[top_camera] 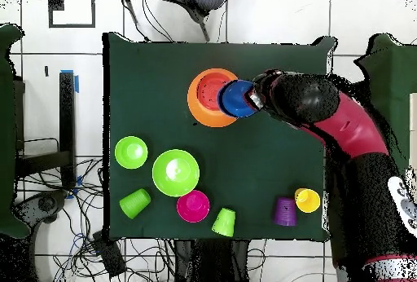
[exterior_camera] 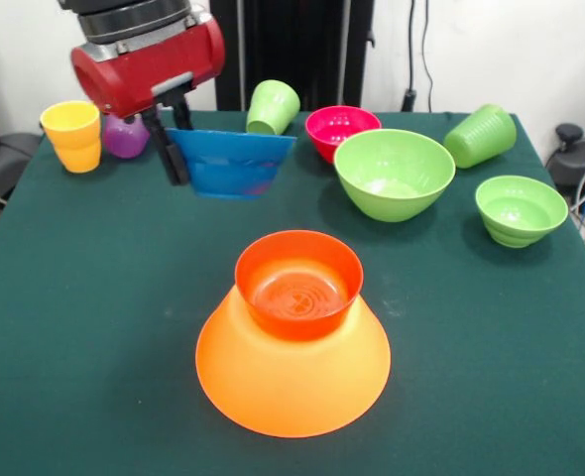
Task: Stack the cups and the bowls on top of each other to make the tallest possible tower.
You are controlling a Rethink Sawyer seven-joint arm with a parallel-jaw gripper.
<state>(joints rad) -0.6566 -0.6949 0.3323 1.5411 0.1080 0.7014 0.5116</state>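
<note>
Blue bowl in transit toward the tower.

Front view: gripper (exterior_camera: 174, 134), upper left, is clamped on the rim of the blue bowl (exterior_camera: 231, 163), held off the table; tower (exterior_camera: 294, 337) at centre, a red-orange bowl (exterior_camera: 298, 283) upright on the inverted orange bowl (exterior_camera: 292, 372). Overhead view: blue bowl (top_camera: 236, 99) overlaps the tower's right edge, not yet centred. Best to centre it over the red-orange bowl, level it, lower slowly, then release.

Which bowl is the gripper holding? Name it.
The blue bowl: it hangs off the table in the gripper, while the other bowls rest on the table or the stack.
</note>
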